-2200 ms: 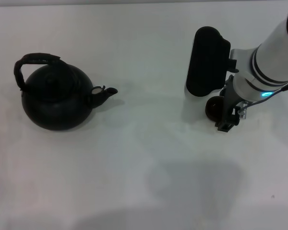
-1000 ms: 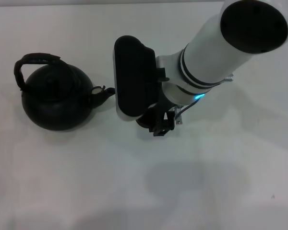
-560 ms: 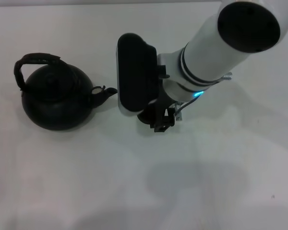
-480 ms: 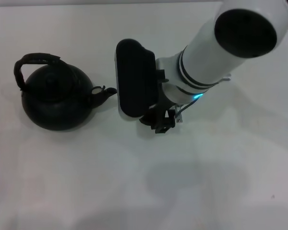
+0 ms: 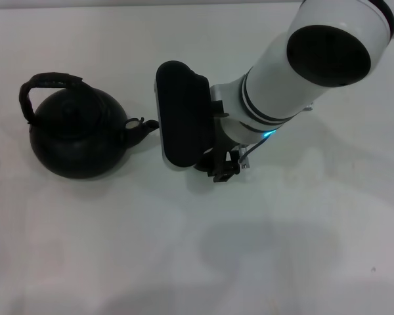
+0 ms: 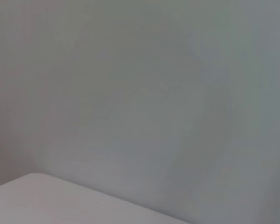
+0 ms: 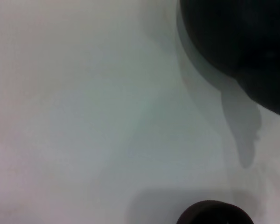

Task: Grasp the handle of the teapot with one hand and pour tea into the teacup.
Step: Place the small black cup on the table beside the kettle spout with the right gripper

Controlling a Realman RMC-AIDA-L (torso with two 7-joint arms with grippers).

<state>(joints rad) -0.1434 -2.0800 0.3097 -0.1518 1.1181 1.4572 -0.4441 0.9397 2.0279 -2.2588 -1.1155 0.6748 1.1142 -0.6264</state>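
Head view showed the teapot point(image 5: 77, 134) upright at the tabletop's point(image 5: 184, 249) left, its spout beside the right end effector point(image 5: 220, 167), whose finger state I could not tell; the left arm was absent. Right wrist view caught the teacup's point(image 7: 213, 213) rim near the teapot's belly. Rigid and probably heavy, the pot seems best gripped at the handle point(image 5: 49, 82), on its wrapped top bar.

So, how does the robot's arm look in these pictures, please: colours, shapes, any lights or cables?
Only the right arm shows, in the head view. It is a thick white tube with a flat black round end cap, and black rings at the wrist. A long black rounded pad sits at its front, a small cyan light glows underneath, and dark bracket parts with a thin cable hang below. The left arm is out of sight.
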